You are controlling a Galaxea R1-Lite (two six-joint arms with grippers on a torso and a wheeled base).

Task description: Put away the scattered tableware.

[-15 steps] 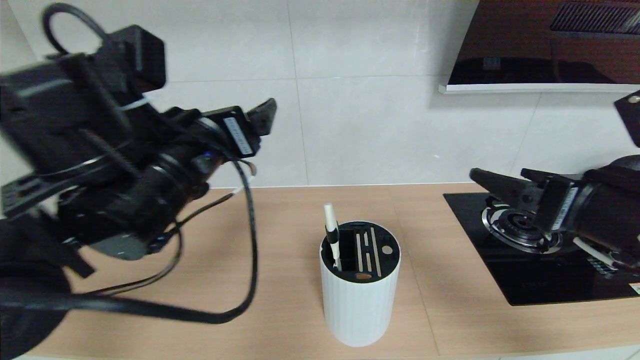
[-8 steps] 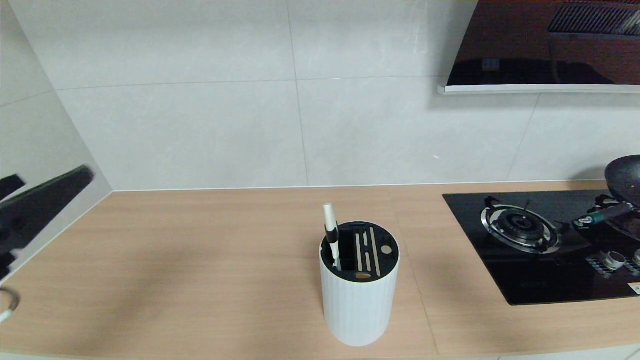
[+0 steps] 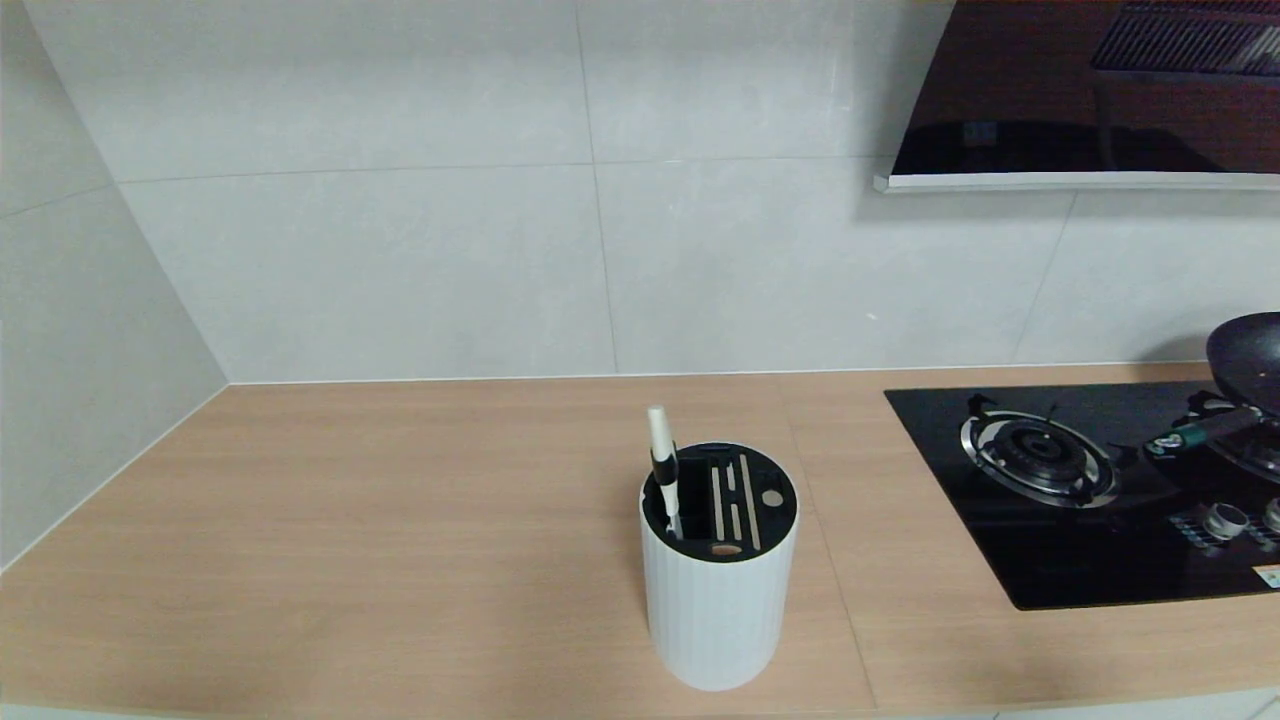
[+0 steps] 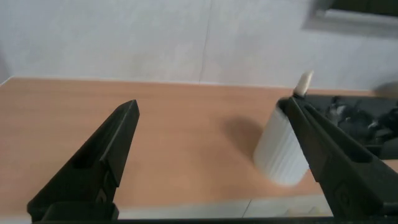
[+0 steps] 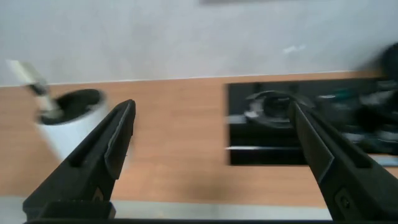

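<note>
Now the left hand [image 4: 210,104] and right hand [image 5: 211,106] gape empty; a careless sweep could topple the tall holder [image 3: 718,590].

The holder [image 3: 718,600] stands on the counter [image 3: 400,520] close to its front edge, at about 6 o'clock in the head view. A utensil [image 3: 660,450] stands in the opening at the 9 o'clock side of the holder's top, with slots just to its right. The stove [image 3: 1060,570] is set into the counter at 3 o'clock from the holder, apart from it. A burner [image 3: 1037,457] lies at the stove's 10 o'clock, knobs [image 3: 1225,520] at its 4 o'clock and a pan [image 3: 1245,360] at its 2 o'clock. The hood [image 3: 1080,90] hangs on the wall above the stove, at 1 o'clock from the holder.
</note>
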